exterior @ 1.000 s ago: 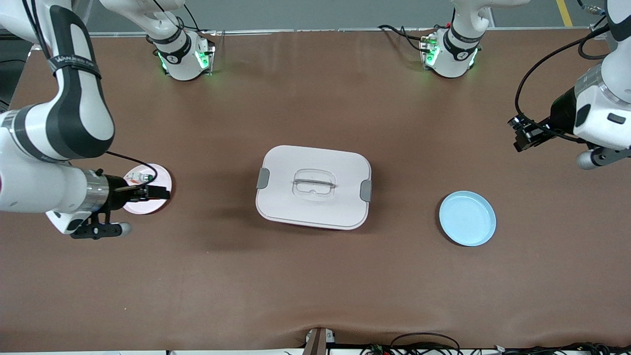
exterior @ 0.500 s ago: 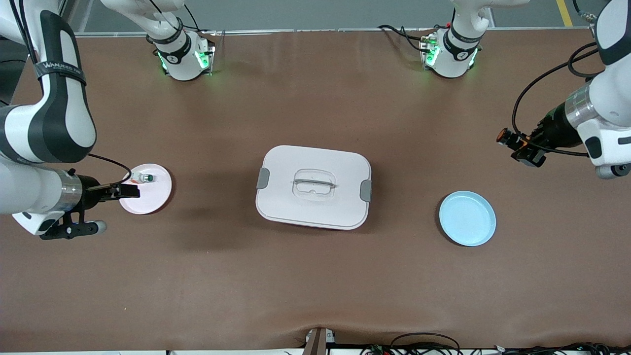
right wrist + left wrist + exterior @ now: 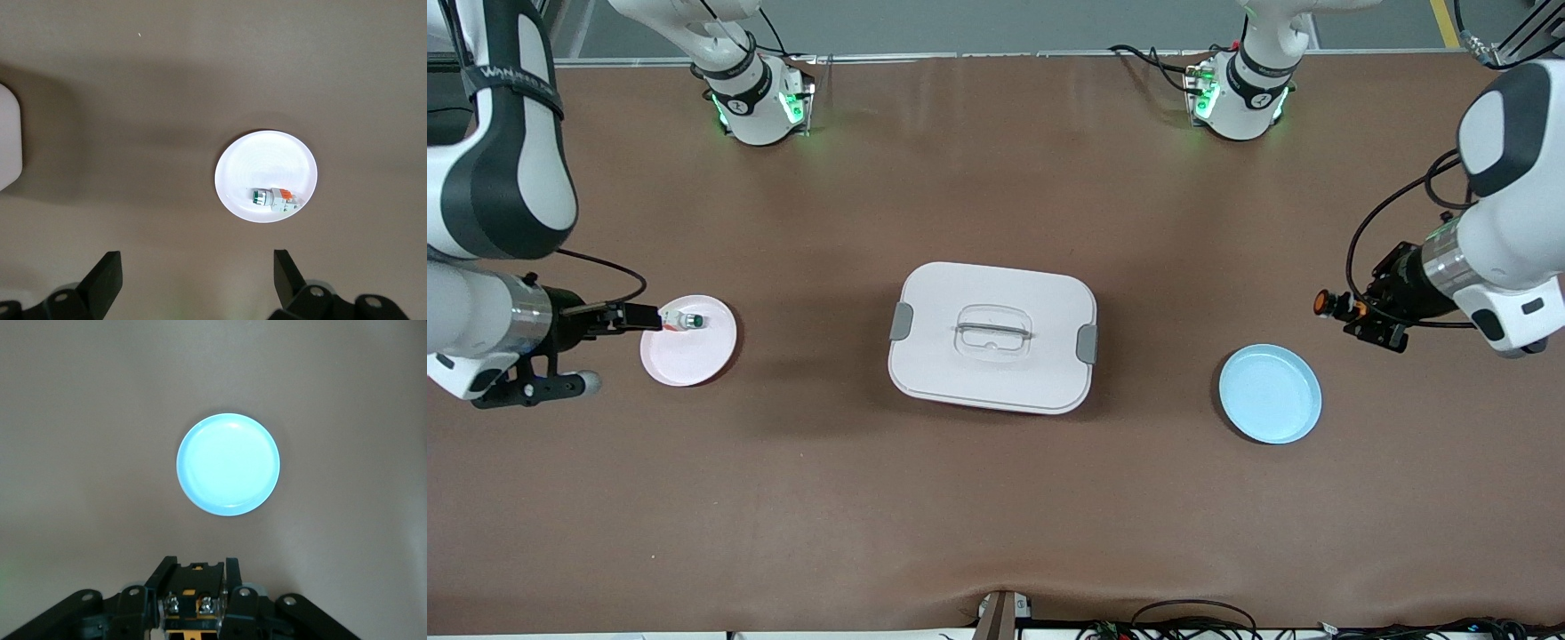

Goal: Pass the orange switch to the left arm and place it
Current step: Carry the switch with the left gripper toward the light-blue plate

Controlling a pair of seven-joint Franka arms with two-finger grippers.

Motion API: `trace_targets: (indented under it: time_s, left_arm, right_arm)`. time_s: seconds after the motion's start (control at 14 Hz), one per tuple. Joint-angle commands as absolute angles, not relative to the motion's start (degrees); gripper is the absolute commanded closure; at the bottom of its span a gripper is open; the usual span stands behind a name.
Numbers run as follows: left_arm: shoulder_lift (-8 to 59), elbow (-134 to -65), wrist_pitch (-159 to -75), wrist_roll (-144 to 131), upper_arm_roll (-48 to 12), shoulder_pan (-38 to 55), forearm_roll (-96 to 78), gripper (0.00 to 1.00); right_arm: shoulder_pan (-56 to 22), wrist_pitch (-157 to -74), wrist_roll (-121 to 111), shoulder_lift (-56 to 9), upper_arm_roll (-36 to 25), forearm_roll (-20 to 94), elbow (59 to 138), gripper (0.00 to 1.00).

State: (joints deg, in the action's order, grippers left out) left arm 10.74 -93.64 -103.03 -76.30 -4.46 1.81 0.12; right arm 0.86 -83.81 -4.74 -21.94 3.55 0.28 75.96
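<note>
The orange switch (image 3: 1325, 304), a tiny black part with an orange cap, is held above the table beside the blue plate (image 3: 1270, 394). My left gripper (image 3: 1347, 311) is shut on it. The left wrist view shows its black body with orange marks (image 3: 198, 585) between the jaws of the left gripper (image 3: 199, 568), and the blue plate (image 3: 228, 465) lies ahead. The white box (image 3: 992, 336) sits mid-table with its lid on. My right gripper (image 3: 645, 316) hangs open at the edge of the pink plate (image 3: 694, 356). In the right wrist view the right gripper (image 3: 197, 272) holds nothing.
A small white switch with a green top (image 3: 686, 321) lies on the pink plate, and it also shows as the white switch (image 3: 273, 198) on the plate (image 3: 267, 160) in the right wrist view. A corner of the box (image 3: 8, 137) shows there too. Cables run along the table's near edge.
My left arm has carried the orange switch down toward the blue plate. My right gripper has drawn back off the pink plate toward its own end of the table.
</note>
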Motion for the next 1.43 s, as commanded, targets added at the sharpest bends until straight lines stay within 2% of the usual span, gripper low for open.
trace_targets:
  time_s: [0.0, 0.43, 0.93, 1.36]
  left_arm:
    - [6.77, -104.12, -110.89, -79.36, -4.57, 1.85, 1.41, 1.0]
    - [7.03, -115.21, -124.34, -79.37, -4.57, -1.14, 2.11, 1.0]
    - [13.44, -115.75, -131.21, -79.54, -4.57, -2.46, 2.11, 1.0]
    - [19.76, -115.4, -139.29, -81.3, -4.57, -2.46, 2.55, 1.0]
  right_arm:
    - [0.88, -82.53, -5.01, -20.04, 4.83, -0.79, 76.2, 0.0]
    - [-0.69, -80.33, -3.79, -18.54, 4.92, -0.35, 76.29, 0.0]
    - [-2.02, -80.16, -2.55, -18.9, 4.49, -0.97, 74.71, 0.0]
    - [1.75, -76.2, -3.95, -18.37, 4.48, 0.17, 74.53, 0.0]
